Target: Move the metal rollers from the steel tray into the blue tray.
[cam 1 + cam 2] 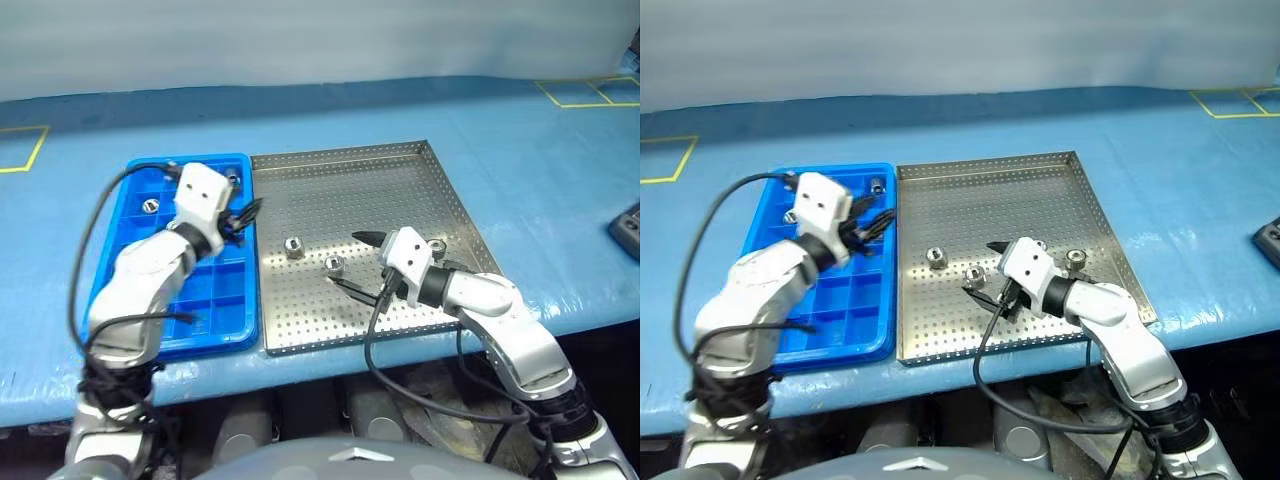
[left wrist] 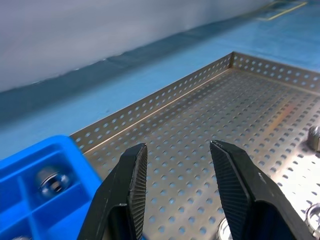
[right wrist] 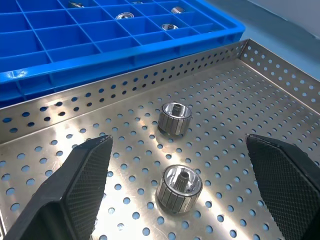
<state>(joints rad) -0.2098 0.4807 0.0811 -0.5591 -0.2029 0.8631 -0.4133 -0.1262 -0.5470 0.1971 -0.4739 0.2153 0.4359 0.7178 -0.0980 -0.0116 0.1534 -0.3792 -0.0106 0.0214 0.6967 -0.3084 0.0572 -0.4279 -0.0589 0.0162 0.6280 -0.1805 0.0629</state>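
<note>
The steel tray holds four metal rollers: one left of centre, one beside it, two further right. My right gripper hovers wide open over the tray, its fingers either side of the near roller; a second roller lies just beyond. The blue tray sits to the left and has rollers in its far compartments. My left gripper is above the blue tray's right edge; its fingers stand a small gap apart with nothing between them.
A dark device lies at the table's right edge. Yellow tape marks are on the light blue table cover at the back right and far left. Black cables loop from both wrists. The table's front edge runs just below both trays.
</note>
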